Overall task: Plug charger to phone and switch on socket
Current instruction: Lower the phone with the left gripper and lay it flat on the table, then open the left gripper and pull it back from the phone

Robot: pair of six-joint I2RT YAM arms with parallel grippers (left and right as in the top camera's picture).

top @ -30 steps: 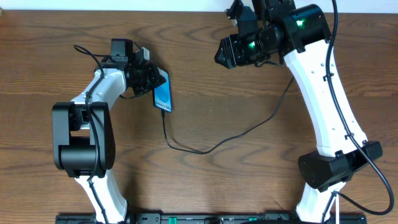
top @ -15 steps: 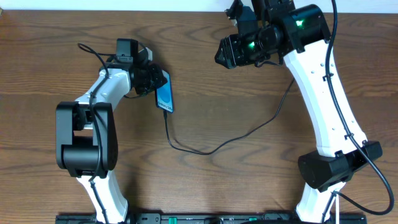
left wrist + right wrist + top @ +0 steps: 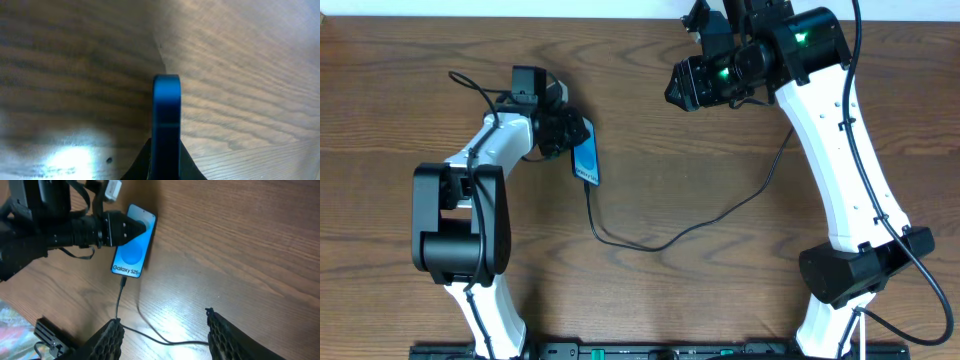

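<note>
The phone [image 3: 585, 158], blue screen up and reading "Galaxy S25+", is held tilted over the wooden table [image 3: 720, 290]. My left gripper [image 3: 571, 135] is shut on its upper part. The left wrist view shows the phone's blue edge [image 3: 166, 115] running straight out between the dark fingers [image 3: 141, 165]. The charger's thin black cable [image 3: 660, 240] meets the phone's lower end [image 3: 123, 281], loops across the table and runs up under the right arm. My right gripper [image 3: 674, 88] hangs open high at the back, nothing between its fingers [image 3: 111, 340]. The socket is out of view.
The left arm's base [image 3: 546, 351] stands at the front left and the right arm's base [image 3: 855, 265] at the front right. A black rail [image 3: 650, 350] runs along the table's front edge. The cable loop [image 3: 150, 330] lies below the right gripper.
My left arm has shifted a little to the right, still shut on the phone. The cable loop has moved slightly with it. The right gripper has stayed in place.
</note>
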